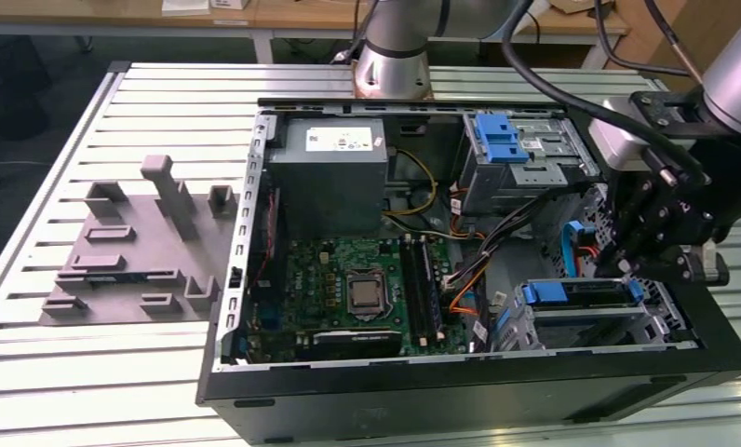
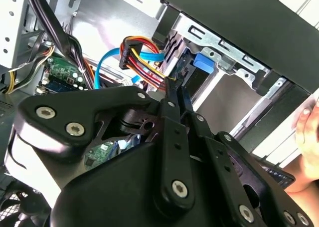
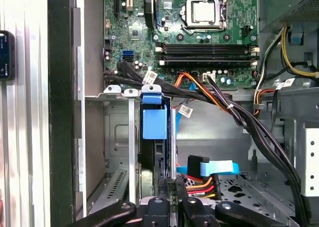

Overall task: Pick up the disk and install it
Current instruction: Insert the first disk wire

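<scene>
The disk point(image 1: 578, 292) sits in the drive cage at the case's front corner, on the exterior view's right, with its blue bracket point(image 3: 153, 121) facing up. Its dark edge point(image 2: 195, 80) shows below the blue tab in the second wrist view. My gripper point(image 1: 627, 270) hangs just beside the cage, over the disk's end. The two thin fingers point(image 2: 175, 98) lie close together with nothing visible between them, and their tips reach the disk's end by the cable plugs. In the first wrist view the gripper point(image 3: 173, 189) stands right next to the disk's edge point(image 3: 158, 157).
The open computer case point(image 1: 470, 382) lies on a slatted metal table. A bundle of red, orange and blue cables point(image 3: 204, 174) runs close to the fingers. A grey power-supply box point(image 1: 333, 177), the motherboard point(image 1: 352, 298) and a grey fixture plate point(image 1: 135, 251) lie further off. A person's hand point(image 2: 309, 137) rests outside the case.
</scene>
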### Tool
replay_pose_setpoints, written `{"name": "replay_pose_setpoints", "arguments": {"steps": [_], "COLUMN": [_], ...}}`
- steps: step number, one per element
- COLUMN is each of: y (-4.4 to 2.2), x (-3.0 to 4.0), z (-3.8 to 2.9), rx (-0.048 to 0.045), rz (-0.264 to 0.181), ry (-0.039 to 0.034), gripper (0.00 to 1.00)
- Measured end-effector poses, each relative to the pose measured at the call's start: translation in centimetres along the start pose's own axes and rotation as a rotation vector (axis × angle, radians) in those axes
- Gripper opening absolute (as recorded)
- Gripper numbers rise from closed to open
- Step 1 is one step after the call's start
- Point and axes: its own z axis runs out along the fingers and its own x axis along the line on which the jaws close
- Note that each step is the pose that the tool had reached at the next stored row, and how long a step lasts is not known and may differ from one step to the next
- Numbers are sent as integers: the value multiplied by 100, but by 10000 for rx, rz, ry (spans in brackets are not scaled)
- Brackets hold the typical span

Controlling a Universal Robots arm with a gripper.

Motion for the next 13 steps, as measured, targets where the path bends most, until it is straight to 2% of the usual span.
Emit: {"name": "replay_pose_setpoints", "arguments": {"steps": [13], "y": [-15], "x": [45], "z": [61], "rx": [4], "rz": [265], "ry": [2], "gripper": [16]}}
